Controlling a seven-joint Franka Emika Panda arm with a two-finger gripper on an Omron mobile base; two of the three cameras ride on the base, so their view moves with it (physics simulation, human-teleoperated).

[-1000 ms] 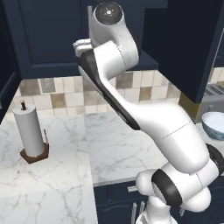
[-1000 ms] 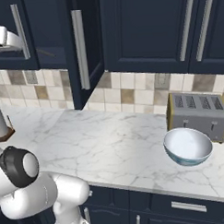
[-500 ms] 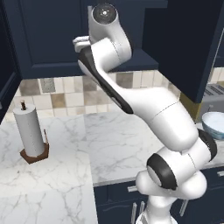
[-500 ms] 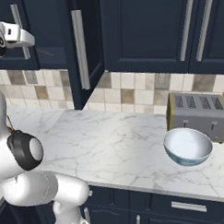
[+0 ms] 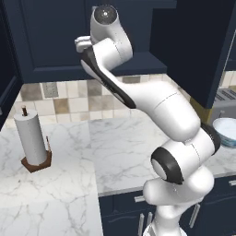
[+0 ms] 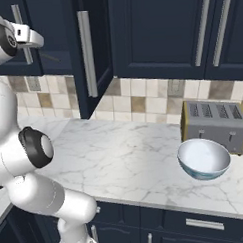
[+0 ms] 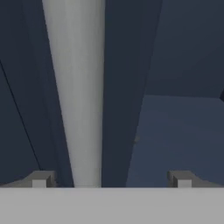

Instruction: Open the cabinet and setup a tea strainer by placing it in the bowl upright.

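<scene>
Gripper (image 7: pixel 111 179) stood wide open, nothing held. In the hand view its two tips sat far apart at the bottom, with a silver bar handle (image 7: pixel 76 92) running up between them, nearer the tip on the left side of that view. No contact visible between tip and bar. To the right of the bar was a dark door edge, then a paler blue-grey surface, probably the cabinet's inside; the close view was too blurred to be sure.

Cabinet (image 6: pixel 159 34): dark navy, on the wall above the counter (image 6: pixel 130 158). In the right base view one door (image 6: pixel 93 49) stood swung out toward the camera, its long silver handle facing forward. The two doors to its right were closed, their handles side by side. In the left base view the arm reached up high to the cabinet front (image 5: pixel 50 41), hand end against the dark doors, and an open door (image 5: pixel 203 46) hung at upper right.

Bowl (image 6: pixel 203 159): pale bluish-white, upright on the marble counter, just in front of the grey toaster (image 6: pixel 213 124), near but apart from it. Bowl looked empty. Its rim (image 5: pixel 226 131) also showed at the right edge of the left base view.

Paper towel roll (image 5: pixel 31 138) stood upright on a brown stand at the counter's left, well apart from the bowl.
</scene>
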